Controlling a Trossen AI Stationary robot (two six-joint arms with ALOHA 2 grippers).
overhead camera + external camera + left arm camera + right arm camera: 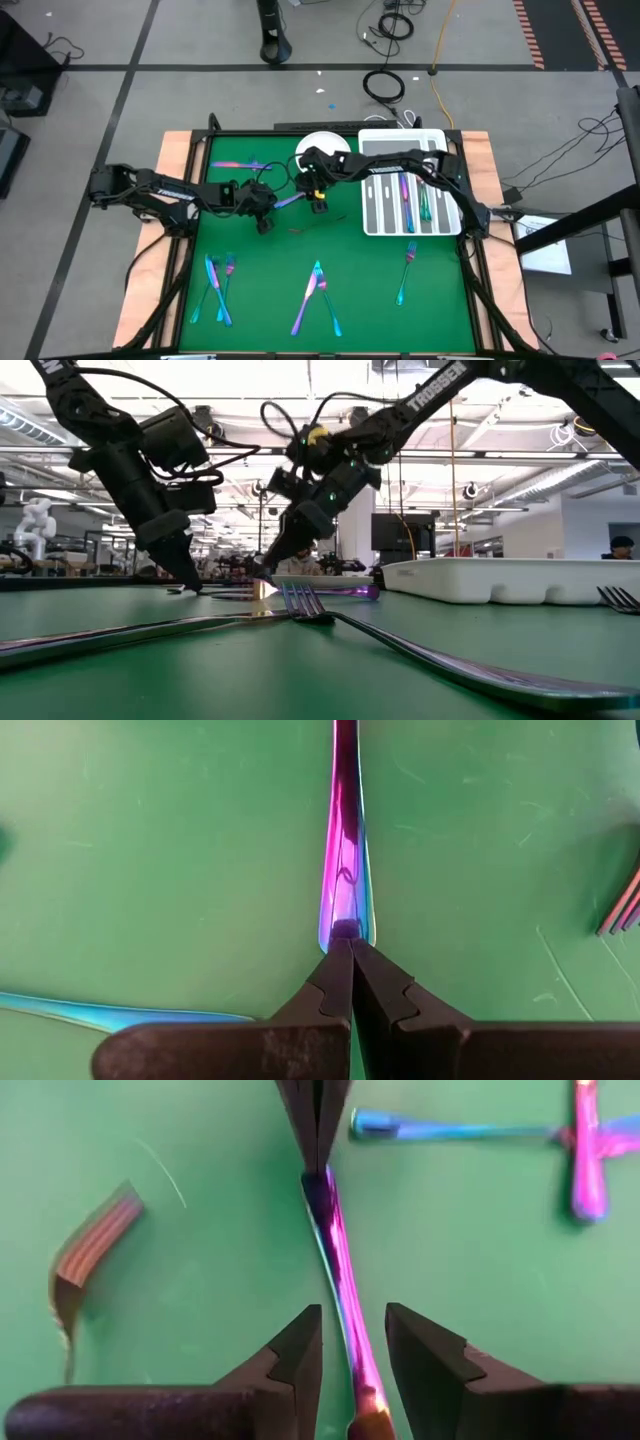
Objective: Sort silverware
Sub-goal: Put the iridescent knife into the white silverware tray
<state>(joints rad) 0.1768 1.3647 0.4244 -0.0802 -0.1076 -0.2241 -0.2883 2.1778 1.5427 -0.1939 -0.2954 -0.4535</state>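
Note:
One iridescent purple piece of silverware [338, 1260] lies on the green mat near the table's middle. My left gripper [345, 942] is shut, with its tips on that piece's handle end. My right gripper [352, 1330] is open and slants down over the same piece farther along. One finger stands on each side of the piece, with green mat showing in both gaps. In the high view my left gripper [272, 210] and my right gripper [314, 201] face each other across the piece [291, 202]. More silverware [318, 293] lies along the near edge. My left gripper presses its shut fingertips [340, 960] down on the very end of the piece's handle [345, 920]. It comes slanting down from the table's left, in line with the handle. The handle lies on the mat and runs on away from the fingers.
A white slotted tray [372, 222] holding several pieces stands at the right, and a white plate [322, 146] sits at the back. Loose pieces lie at the near left [218, 285], near right [405, 272] and far left [240, 164]. A small reddish strip [92, 1245] lies beside the grippers.

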